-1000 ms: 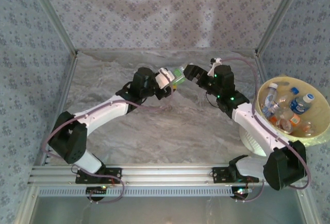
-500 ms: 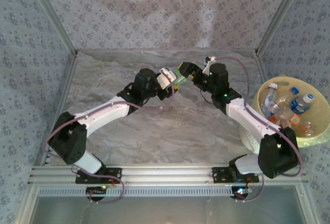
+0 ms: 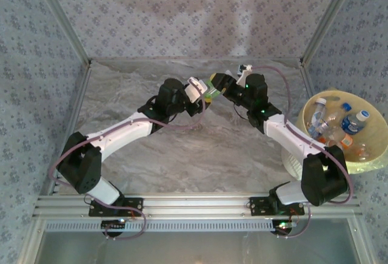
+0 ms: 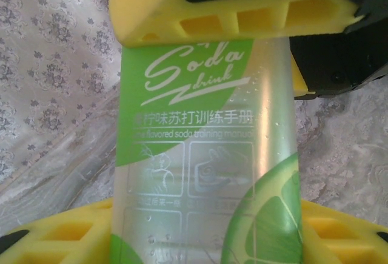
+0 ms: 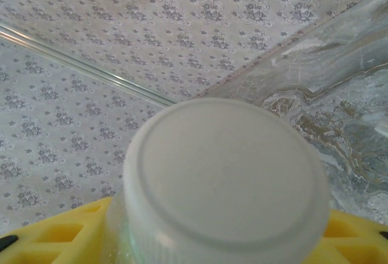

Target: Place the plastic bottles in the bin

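Note:
A clear bottle with a green lime label (image 3: 210, 88) hangs above the middle of the table, at the back. My left gripper (image 3: 203, 91) is shut on its body (image 4: 200, 155); the yellow pads press both sides near the bottom edge of the left wrist view. My right gripper (image 3: 220, 84) stands open around the bottle's cap end. One of its yellow fingers (image 4: 230, 15) crosses the bottle's top. The white cap (image 5: 227, 179) sits between the right fingers. The pale-yellow bin (image 3: 306, 111) at the right holds several bottles (image 3: 339, 127).
Grey marbled tabletop (image 3: 200, 155) lies below both arms. Patterned walls with metal frame posts (image 3: 60, 18) close in the back and sides. The bin stands close beside the right arm's forearm (image 3: 291, 139).
The right gripper has moved left and slightly back, from a small gap beside the bottle to around its cap end. The left gripper has held the bottle nearly still.

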